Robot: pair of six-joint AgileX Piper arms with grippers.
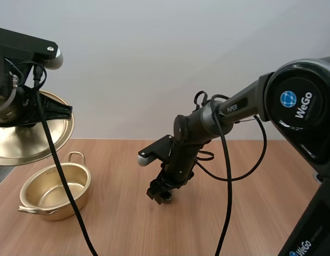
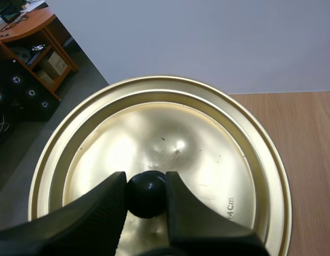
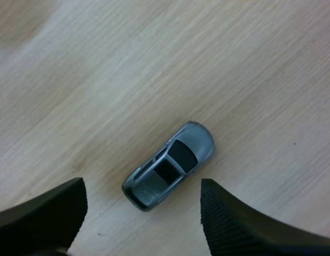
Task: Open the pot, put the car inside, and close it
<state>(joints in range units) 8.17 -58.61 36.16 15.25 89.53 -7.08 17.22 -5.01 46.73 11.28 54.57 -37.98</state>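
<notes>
My left gripper (image 1: pixel 45 113) holds the gold lid (image 1: pixel 23 140) up in the air at the far left, tilted, above and behind the pot. Its fingers are shut on the lid's black knob (image 2: pixel 146 193) at the middle of the lid (image 2: pixel 207 154). The open gold pot (image 1: pixel 55 189) stands on the table below, with nothing inside. My right gripper (image 1: pixel 159 193) hangs low over the middle of the table. It is open above a small grey toy car (image 3: pixel 169 164), which lies on the wood between the two fingers (image 3: pixel 240 224), untouched.
The wooden table (image 1: pixel 256 213) stretches wide around the pot and the right gripper. Its left edge runs just beside the pot. My right arm (image 1: pixel 234 106) reaches in from the right.
</notes>
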